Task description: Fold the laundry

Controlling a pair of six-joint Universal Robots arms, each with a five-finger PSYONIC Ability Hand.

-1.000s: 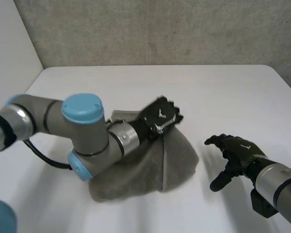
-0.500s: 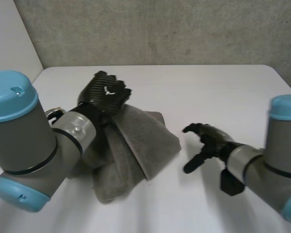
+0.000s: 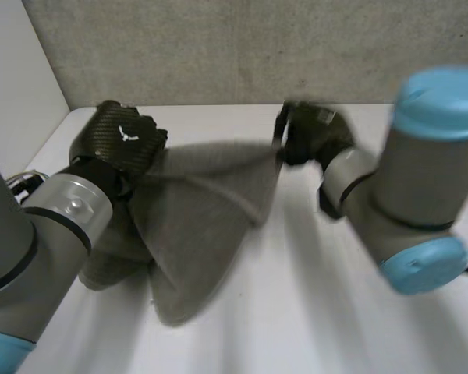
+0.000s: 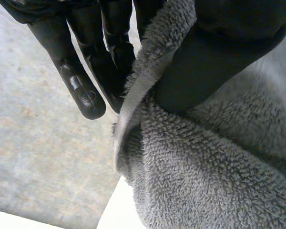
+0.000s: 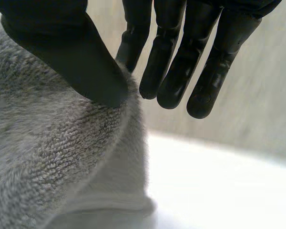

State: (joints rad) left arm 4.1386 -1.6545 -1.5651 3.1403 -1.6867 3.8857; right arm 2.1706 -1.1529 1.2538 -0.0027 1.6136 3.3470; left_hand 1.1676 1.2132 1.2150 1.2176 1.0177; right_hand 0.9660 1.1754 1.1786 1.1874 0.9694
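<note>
Stretching a grey terry-cloth towel (image 3: pixel 207 210) between two black robot hands, held it up over a white table (image 3: pixel 335 312) in front of a grey concrete wall (image 3: pixel 242 47). Held its upper edge in a nearly straight line from corner to corner and let the rest hang in a rough triangle, wide at the hands and narrowing to a drooping tip toward the table's near side. Left a bunched fold sagging low beside the left arm (image 3: pixel 54 226). Left unclear whether tip and fold rested on the tabletop or hung just clear of it. Showed, close up, a looped nubbly pile and a flat woven hem (image 4: pixel 133 105) along the edge.

Clamped one upper corner in the left hand (image 3: pixel 121 140), at the towel's left end: pinched the hem between a thumb (image 4: pixel 214 57) laid on the pile and straight fingers (image 4: pixel 81 81) behind it. Clamped the opposite corner in the right hand (image 3: pixel 308 132), over the far middle of the table: pressed a thumb (image 5: pixel 66 52) onto the towel's rim, with straight fingers (image 5: pixel 174 67) just past the edge and the nearest of them tucked against the cloth's far side.

Crowded the scene with the machine's own limbs: covered the towel's lower left with the left arm's grey tube, and blocked the table's right side with the right arm (image 3: pixel 390 195) and its light-blue cap (image 3: pixel 441 101), near the towel's right slope but apart from it.
</note>
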